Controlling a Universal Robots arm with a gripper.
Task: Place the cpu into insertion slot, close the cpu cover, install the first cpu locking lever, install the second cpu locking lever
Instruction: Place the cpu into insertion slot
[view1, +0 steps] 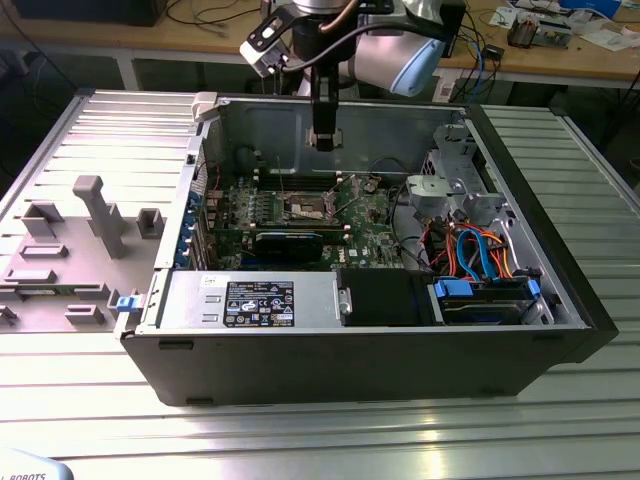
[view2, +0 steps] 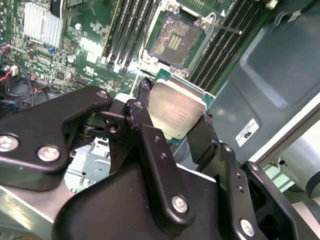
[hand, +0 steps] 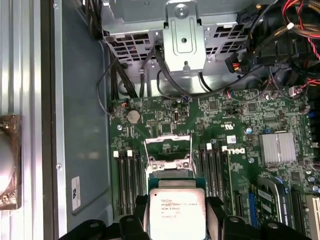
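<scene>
My gripper (view1: 323, 138) hangs inside the open computer case, above the green board and a little behind the insertion slot (view1: 308, 208). It is shut on the cpu (view2: 176, 107), a flat silver-topped square with a green edge, pinched by two opposite sides between the black fingers (view2: 142, 107). In the first wrist view the cpu (hand: 177, 210) sits just short of the insertion slot (hand: 167, 155), not over it. The slot's dark centre with gold contacts (view2: 175, 40) lies bare. The cpu cover (hand: 167, 141) looks swung up and open. A thin locking lever (view2: 227, 29) sticks out beside the socket.
Black memory slots (hand: 129, 175) flank the socket on both sides. A finned heat sink (hand: 277, 148) lies on the board nearby. A labelled power supply (view1: 250, 300) and a drive cage with blue and orange cables (view1: 480, 260) fill the case's near side. The case's back wall (view1: 260, 130) rises behind my gripper.
</scene>
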